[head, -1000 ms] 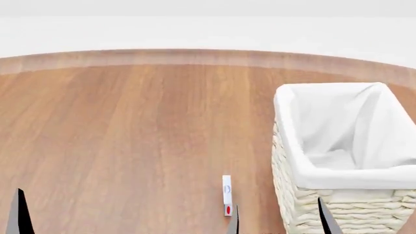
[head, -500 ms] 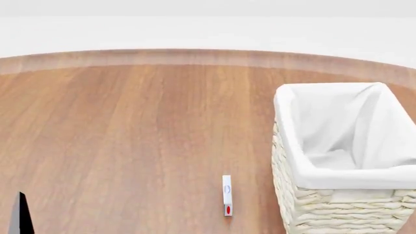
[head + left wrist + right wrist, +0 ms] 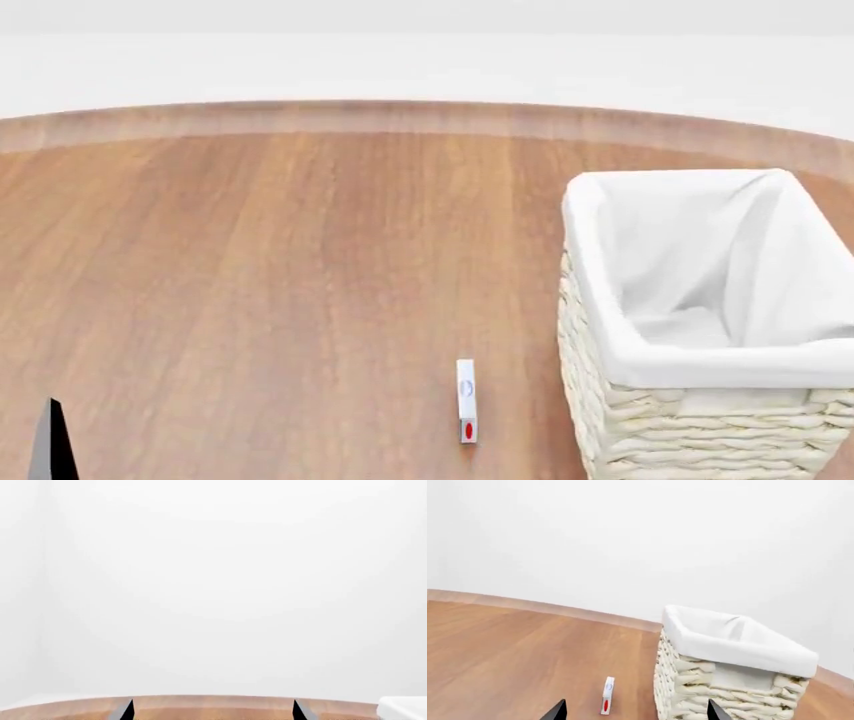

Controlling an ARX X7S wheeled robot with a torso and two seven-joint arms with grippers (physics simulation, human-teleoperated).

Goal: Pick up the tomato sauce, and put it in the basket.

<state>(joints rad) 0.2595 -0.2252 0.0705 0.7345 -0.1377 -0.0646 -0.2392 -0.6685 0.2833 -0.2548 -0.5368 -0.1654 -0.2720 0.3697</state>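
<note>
Since a second ago, both fingertips of the right hand (image 3: 636, 711) have dropped below the head view's edge; the left hand (image 3: 212, 709) shows there lower too. Both hands are spread open and empty, raised clear of the surface (image 3: 294, 270). The tomato sauce is visible. The basket (image 3: 667, 425) stands upright at the right, the sauce, a small white object (image 3: 466, 400), nearby.

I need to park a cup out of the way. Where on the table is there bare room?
The wood left of the small white-and-red item, back to the table's far edge, lies bare. The right side is crowded by the basket, with only a narrow strip between the two.
</note>
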